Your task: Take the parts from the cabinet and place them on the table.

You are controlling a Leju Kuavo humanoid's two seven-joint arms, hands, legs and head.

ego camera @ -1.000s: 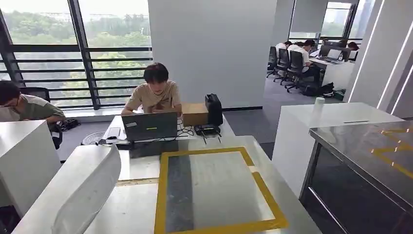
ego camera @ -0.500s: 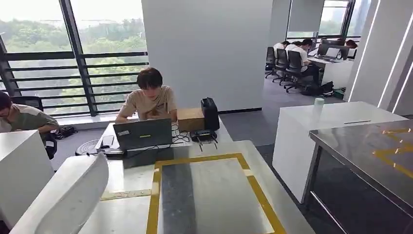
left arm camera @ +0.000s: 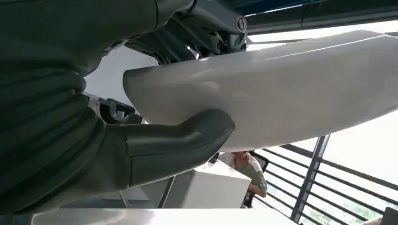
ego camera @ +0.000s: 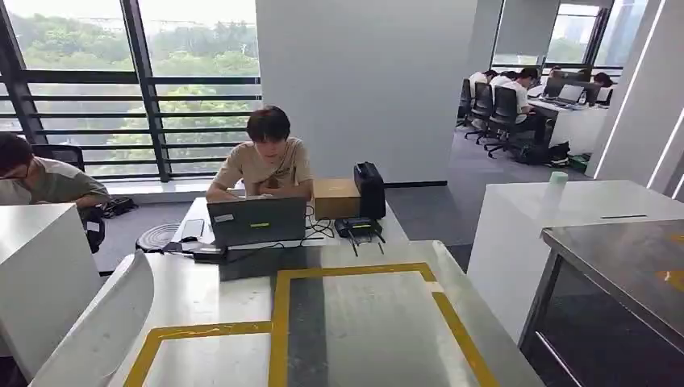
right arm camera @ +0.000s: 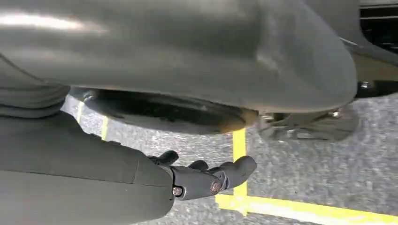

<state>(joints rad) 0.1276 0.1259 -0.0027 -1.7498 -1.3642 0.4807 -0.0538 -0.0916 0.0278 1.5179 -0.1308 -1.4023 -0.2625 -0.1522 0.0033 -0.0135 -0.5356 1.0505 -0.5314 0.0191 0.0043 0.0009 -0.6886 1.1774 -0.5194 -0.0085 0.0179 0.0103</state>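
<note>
left hand [left arm camera: 141, 150] has its thumb clamped under the long white part [left arm camera: 281, 89], carried at the table's [ego camera: 242, 290] near-left corner; right hand [right arm camera: 206, 178] hangs loosely curled, holding nothing; I'd lower it flat inside the yellow tape outline [ego camera: 460, 326], well short of the laptop [ego camera: 256, 220].

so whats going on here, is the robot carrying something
Yes. The robot's left hand grips a large white curved part, held at the near left edge of the table with yellow tape outlines; it has not been set down. The right hand hangs over the floor, fingers curled, holding nothing. A person works at a laptop at the table's far end.
</note>
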